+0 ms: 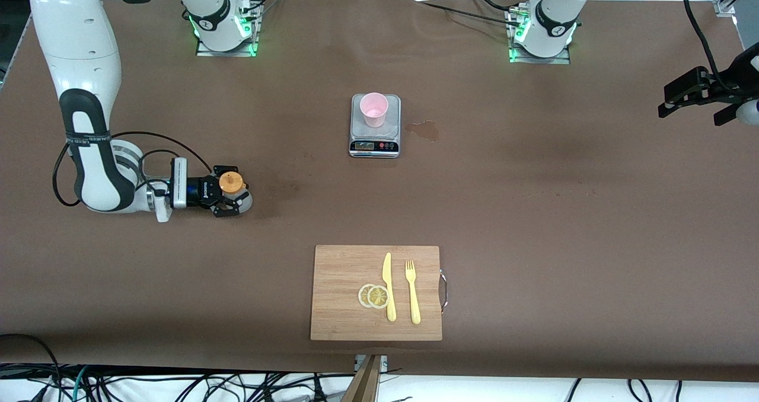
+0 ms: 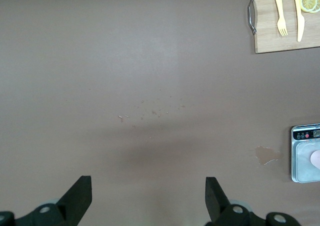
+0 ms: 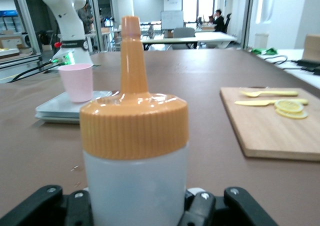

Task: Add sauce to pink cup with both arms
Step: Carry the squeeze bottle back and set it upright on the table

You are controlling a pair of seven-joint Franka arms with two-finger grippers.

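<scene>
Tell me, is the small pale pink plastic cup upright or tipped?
Upright. The pale pink plastic cup stands on the grey scale, its open mouth up; the right wrist view agrees.

a: i see the sauce (image 3: 135, 186) has a whitish clear body and an orange ribbed cap. the pink cup (image 1: 374, 109) is pale pink.

b: yes. on my screen the scale (image 1: 375, 146) is grey, the table (image 1: 563, 212) is brown, and the fork (image 1: 412, 292) is yellow.
</scene>
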